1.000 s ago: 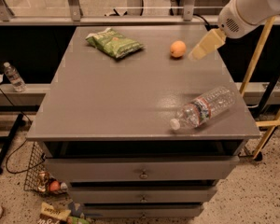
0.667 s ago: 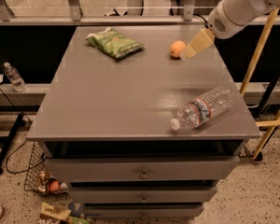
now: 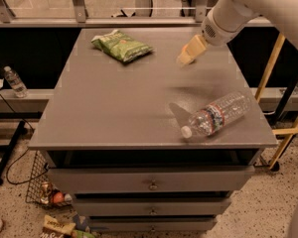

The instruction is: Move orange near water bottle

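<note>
Gripper (image 3: 191,51) far right over table (image 3: 114,108), jaws unclear, orange hidden; centre on it before carrying toward near-right bottle (image 3: 216,115).

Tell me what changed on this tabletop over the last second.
The gripper swung left in view from the table's right edge onto the spot where the orange lay; the orange is now hidden behind it, not yet grasped. The water bottle, lying on its side, and the green bag stayed put.
</note>
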`<state>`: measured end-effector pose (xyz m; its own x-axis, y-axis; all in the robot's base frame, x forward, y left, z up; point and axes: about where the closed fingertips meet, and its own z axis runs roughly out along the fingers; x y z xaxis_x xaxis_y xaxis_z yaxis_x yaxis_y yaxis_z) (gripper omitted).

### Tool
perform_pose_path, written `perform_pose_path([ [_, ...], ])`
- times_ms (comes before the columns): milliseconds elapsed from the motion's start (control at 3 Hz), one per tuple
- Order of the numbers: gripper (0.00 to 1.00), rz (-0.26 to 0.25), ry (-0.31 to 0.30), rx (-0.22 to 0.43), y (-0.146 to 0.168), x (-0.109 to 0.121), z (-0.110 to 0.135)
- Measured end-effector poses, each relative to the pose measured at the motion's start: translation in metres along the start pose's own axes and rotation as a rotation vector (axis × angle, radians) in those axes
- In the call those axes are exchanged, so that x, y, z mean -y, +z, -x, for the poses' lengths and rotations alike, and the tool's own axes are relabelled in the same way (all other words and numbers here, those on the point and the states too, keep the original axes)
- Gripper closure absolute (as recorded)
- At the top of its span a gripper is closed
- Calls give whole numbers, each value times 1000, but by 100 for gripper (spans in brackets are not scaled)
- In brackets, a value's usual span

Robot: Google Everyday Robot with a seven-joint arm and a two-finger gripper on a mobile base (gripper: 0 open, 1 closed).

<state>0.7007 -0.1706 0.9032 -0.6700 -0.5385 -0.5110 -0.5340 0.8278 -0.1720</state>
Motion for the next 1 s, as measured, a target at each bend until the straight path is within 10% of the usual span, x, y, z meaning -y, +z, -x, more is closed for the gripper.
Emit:
perform_pose_path([
  [1000,0,-41,73,-1,45,14,25],
])
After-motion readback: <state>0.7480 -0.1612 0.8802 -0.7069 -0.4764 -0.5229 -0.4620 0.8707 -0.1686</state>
